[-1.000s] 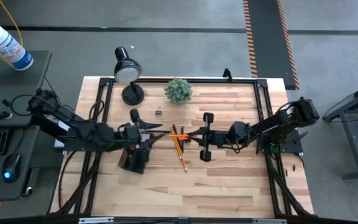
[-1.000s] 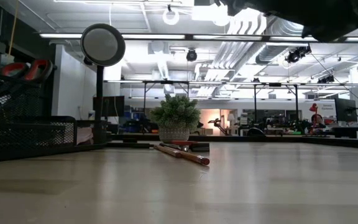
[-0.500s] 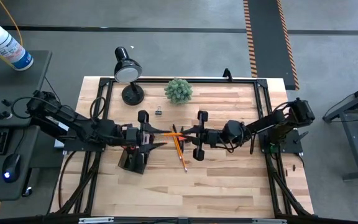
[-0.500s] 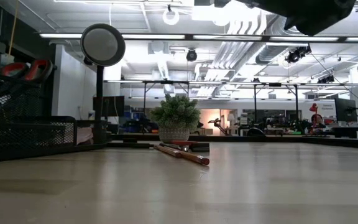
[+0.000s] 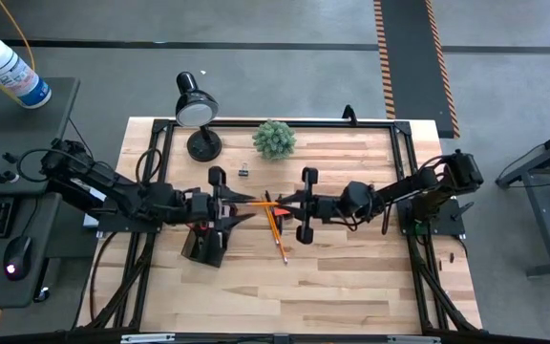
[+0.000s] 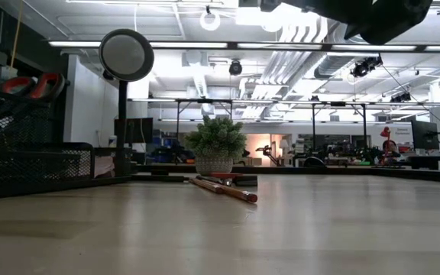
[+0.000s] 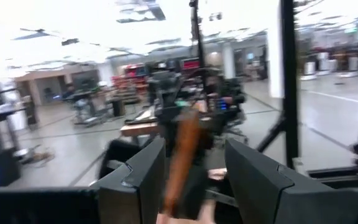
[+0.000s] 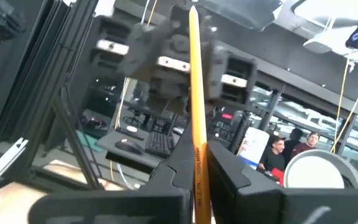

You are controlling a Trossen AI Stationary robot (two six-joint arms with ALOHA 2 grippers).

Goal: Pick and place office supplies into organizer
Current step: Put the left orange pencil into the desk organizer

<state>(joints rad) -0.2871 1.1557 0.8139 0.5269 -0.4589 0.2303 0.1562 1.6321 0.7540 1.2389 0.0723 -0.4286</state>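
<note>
My right gripper (image 5: 283, 202) is shut on a yellow-orange pencil (image 8: 195, 93) above the table's middle, and the pencil points toward the table's left. My left gripper (image 5: 246, 207) faces it, open. In the left wrist view its fingers (image 7: 135, 177) stand on either side of the pencil's free end (image 7: 182, 152), with gaps showing. More pencils (image 5: 277, 229) lie flat on the table below, and they also show in the low view (image 6: 224, 188). The black mesh organizer (image 5: 202, 247) stands under my left arm, with red scissors handles (image 6: 33, 84) sticking up from it. My right gripper pinches the pencil's shaft (image 8: 197, 163) between its two fingers. The pencil runs along the fingers and sticks out far ahead of them, about level, toward the table's left. It is lifted clear of the table. The held end is hidden between the fingers.
A black desk lamp (image 5: 196, 110) and a green plant (image 5: 274, 139) stand at the far edge, with a small binder clip (image 5: 243, 170) near them. The black frame rails (image 5: 404, 162) run along the table's sides. Bare wood lies toward the near edge.
My right gripper has carried the pencil toward the table's left, toward my left gripper. My left gripper has only shifted and turned a little, and the pencil's free end now lies between its fingers.
</note>
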